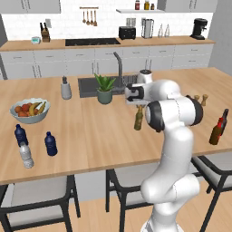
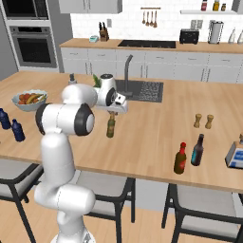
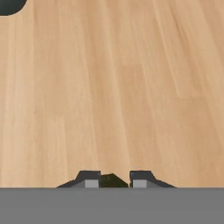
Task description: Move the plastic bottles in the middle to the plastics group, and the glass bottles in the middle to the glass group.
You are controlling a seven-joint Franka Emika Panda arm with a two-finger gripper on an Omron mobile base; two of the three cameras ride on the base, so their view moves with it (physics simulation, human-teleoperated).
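Note:
An olive-green glass bottle (image 1: 138, 118) (image 2: 110, 126) stands upright mid-counter. My gripper (image 1: 139, 106) (image 2: 112, 112) (image 3: 113, 180) is shut on its neck from above, and its dark green top shows between my fingertips (image 3: 92, 180) in the hand view. Whether its base touches the wood I cannot tell. At the right, a brown glass bottle (image 1: 217, 132) (image 2: 180, 159) with a red cap stands beside the dark, long-necked one of the glass group (image 1: 224, 116) (image 2: 197, 150). At the left are two dark blue plastic bottles (image 1: 19, 134) (image 1: 50, 144) and a clear ribbed water bottle (image 1: 26, 155).
A fruit bowl (image 1: 30, 111) sits at the left. A potted plant (image 1: 105, 89) stands by the sink (image 1: 89, 86) behind the gripper. Two pepper mills (image 2: 202, 121) stand at the right, and a small box-like object (image 2: 236, 154) sits near the right edge. Stools line the near side.

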